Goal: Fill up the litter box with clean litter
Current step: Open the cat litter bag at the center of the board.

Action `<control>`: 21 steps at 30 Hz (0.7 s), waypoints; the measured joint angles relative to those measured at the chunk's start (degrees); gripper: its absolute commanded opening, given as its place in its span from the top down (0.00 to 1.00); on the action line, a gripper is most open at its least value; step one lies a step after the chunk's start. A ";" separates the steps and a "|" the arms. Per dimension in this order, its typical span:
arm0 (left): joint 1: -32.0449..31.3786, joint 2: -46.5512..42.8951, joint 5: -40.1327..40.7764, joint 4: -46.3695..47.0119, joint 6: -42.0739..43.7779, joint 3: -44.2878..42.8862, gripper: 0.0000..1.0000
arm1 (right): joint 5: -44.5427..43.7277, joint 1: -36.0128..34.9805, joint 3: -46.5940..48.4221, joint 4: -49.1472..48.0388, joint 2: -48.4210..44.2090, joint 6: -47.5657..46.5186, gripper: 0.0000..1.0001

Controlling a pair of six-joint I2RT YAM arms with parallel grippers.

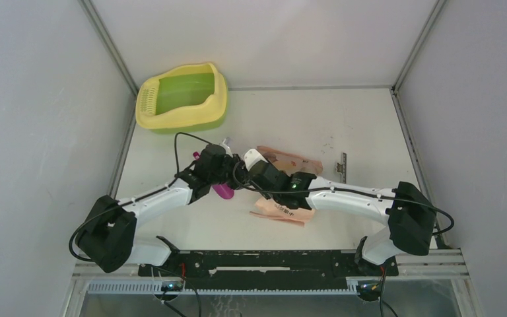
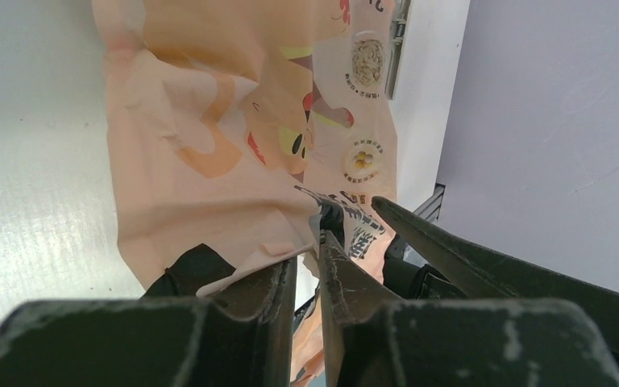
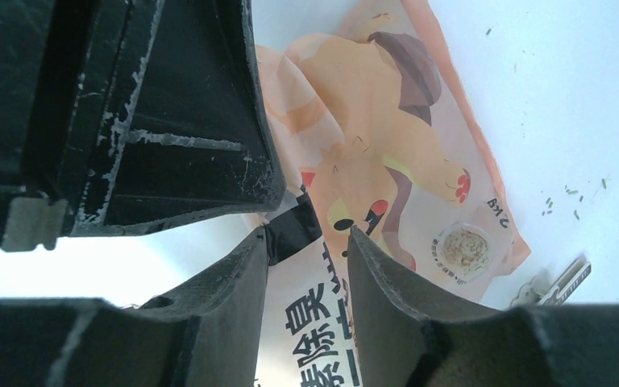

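Item 1, litter box (image 1: 181, 98): we record a yellow tray with a green basin and a slotted grille at its left end. It sits in the far left corner of the counter (image 1: 290, 119), well apart from both arms.

Item 2, clean litter (image 3: 548, 201): we see it only as a few dark specks scattered on the counter to the right of the bag, near a small metal strip (image 1: 342, 165).

Item 3, bag (image 1: 296, 162): we note a flat pink-orange printed pouch, creased, lying mid-counter beneath the right arm.

Item 4, left claw (image 2: 308, 250): we find it low over the middle of the counter, jaws almost pressed together and pinching the left edge of the bag by its dark printed strip.

Item 5, right claw (image 3: 306, 238): we find it meeting the left claw nose to nose at the same edge. Its jaws are spread, one on each side of the printed margin, with a gap visible on both sides.

Item 6, scoop (image 1: 223, 191): we see magenta plastic lying on the counter under the left wrist, mostly hidden by the arm
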State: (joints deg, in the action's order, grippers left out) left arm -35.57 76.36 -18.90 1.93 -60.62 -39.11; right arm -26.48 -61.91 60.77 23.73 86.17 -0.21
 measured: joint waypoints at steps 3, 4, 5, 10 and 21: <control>0.00 -0.22 0.07 0.13 0.00 0.00 0.80 | 0.00 0.02 0.00 -0.26 0.33 0.02 0.56; 0.00 -0.31 0.07 0.13 0.00 0.00 0.80 | -0.02 0.02 0.00 -0.33 0.55 0.02 0.57; 0.00 -0.44 0.04 0.13 -0.02 0.00 0.80 | 0.00 0.02 0.00 -0.44 0.90 0.04 0.57; 0.09 -1.44 0.39 0.28 -0.55 0.74 0.79 | -0.07 0.04 0.00 -1.11 2.51 0.02 0.71; 0.07 -13.62 3.21 -1.84 -2.21 5.64 0.65 | -1.75 0.42 0.39 -0.74 3.10 0.07 1.00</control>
State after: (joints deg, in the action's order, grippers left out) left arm -35.51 62.74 -15.68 0.10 -62.83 -33.47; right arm -28.23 -61.49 61.17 22.98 89.27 -0.14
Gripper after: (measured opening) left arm 0.341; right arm 0.009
